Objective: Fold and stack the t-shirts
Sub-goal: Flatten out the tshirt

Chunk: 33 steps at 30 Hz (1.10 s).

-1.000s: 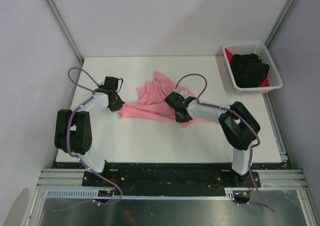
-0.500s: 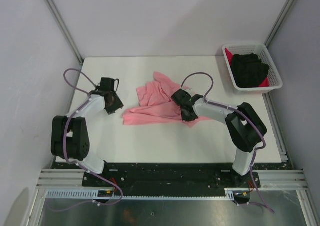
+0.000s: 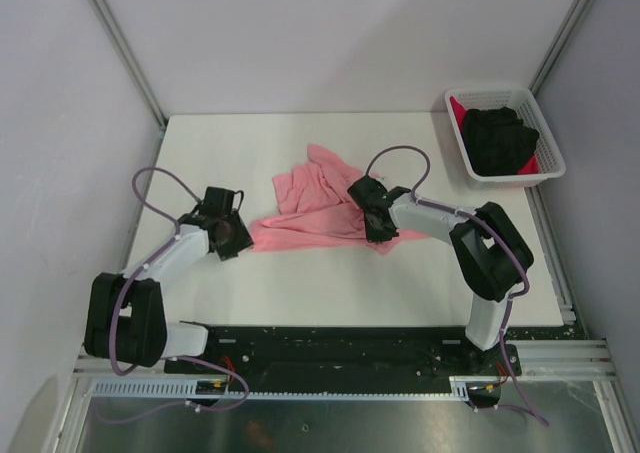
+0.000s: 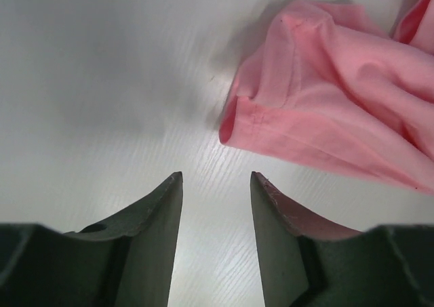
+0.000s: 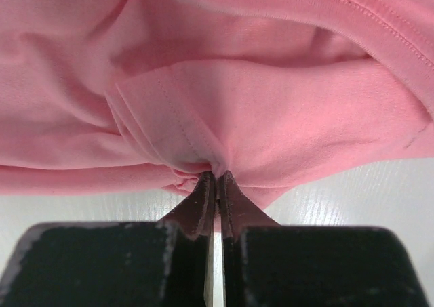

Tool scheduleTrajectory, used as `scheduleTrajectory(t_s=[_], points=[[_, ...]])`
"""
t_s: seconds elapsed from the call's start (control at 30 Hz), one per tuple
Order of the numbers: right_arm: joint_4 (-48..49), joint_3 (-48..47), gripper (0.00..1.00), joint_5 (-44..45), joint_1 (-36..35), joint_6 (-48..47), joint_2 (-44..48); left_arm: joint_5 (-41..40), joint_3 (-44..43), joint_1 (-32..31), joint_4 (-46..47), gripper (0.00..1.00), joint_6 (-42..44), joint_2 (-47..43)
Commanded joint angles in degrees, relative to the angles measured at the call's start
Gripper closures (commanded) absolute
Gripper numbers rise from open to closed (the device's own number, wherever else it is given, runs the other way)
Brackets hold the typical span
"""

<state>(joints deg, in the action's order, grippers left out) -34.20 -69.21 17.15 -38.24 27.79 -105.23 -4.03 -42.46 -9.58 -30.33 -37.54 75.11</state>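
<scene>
left gripper [image 4: 215, 178]: fingers apart with nothing between them, low over the bare table [image 3: 300, 283], just beside the left corner of the pink shirt [image 4: 339, 117]
right gripper [image 5: 217, 178]: fingers closed tight, pinching a small fold of the pink shirt at its near right edge
pink shirt: mid-table between the two grippers, rumpled and bunched, not laid flat, no fold made
basket [image 3: 548, 143]: far right corner, well apart from both grippers
black shirt [image 3: 500, 138]: heaped in the basket
red shirt [image 3: 458, 108]: in the basket under the black shirt, only its edges show
done: by the look of it nothing; no folded shirt or stack in sight
to do: probably flatten and fold the pink shirt, then fetch and fold the other two, then stack all three
</scene>
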Motion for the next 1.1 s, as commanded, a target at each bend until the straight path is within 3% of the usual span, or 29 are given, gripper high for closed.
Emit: scheduleTrajectory(t_s=[0.0,0.6,0.7,0.83,0.9,0.97,1.07], points=[[0.87,0.13,1.00,-0.53,0.43,-0.71,-0.36,0.36,-0.97,-1.37,2.12,0.51,-1.42,1.05],[0.91,0.11,1.00,-2.09,0.69,-0.27,1.96,-6.17,-5.36,-3.63,5.17,0.58,-4.91,13.75],[0.70,0.07,1.00,-2.05,0.50,-0.14,2.22,-7.10,-6.09,-3.60,5.23,0.69,-5.41,14.48],[-0.15,0.17,1.00,-1.45,-0.20,0.00,2.89,-6.47,-6.33,-3.68,5.26,0.94,-5.96,13.19],[-0.80,0.23,1.00,-1.33,-0.93,0.27,3.16,-7.34,-5.53,-3.69,4.09,0.98,-6.91,10.68],[-0.64,0.90,0.91,-2.89,-1.94,0.65,3.95,-10.72,-5.33,-3.69,1.22,1.00,-7.63,7.31],[0.06,2.89,0.69,-5.74,-3.54,1.58,6.75,-18.43,-4.96,-2.92,-4.57,1.00,-8.54,1.93]])
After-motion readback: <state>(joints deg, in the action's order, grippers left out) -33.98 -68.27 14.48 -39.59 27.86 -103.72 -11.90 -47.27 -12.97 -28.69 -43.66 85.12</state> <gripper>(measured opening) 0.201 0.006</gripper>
